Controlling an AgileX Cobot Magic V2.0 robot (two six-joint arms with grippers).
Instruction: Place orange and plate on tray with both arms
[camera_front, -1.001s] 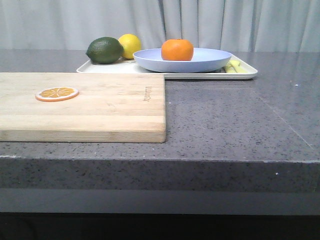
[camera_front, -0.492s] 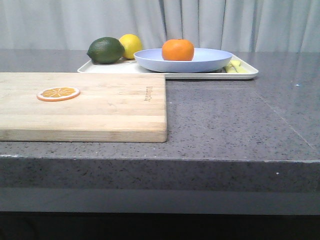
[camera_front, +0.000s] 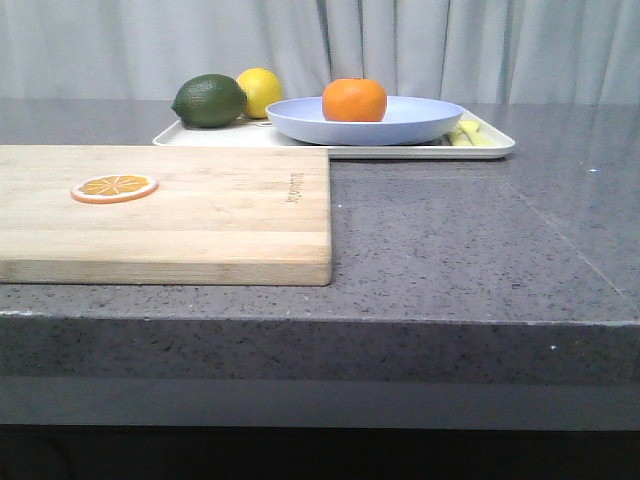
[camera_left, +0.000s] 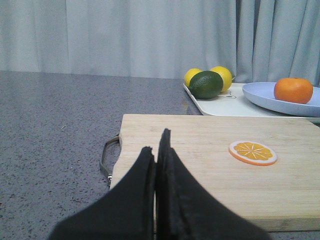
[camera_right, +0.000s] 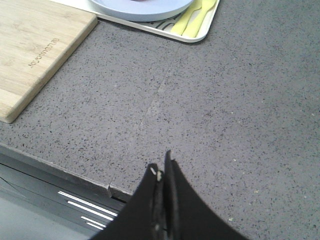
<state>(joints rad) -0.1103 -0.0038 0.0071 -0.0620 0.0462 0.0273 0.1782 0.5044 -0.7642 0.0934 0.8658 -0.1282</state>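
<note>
Orange (camera_front: 354, 100) on plate (camera_front: 420, 125), plate on tray (camera_front: 490, 148), both grippers (camera_left: 156, 150) (camera_right: 161, 172) pressed together

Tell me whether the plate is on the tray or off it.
On it. The plate sits within the tray rim, holding the orange; both grippers are shut and away.

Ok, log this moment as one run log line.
orange: in plate | plate: on tray | left gripper: shut, empty | right gripper: shut, empty
</note>
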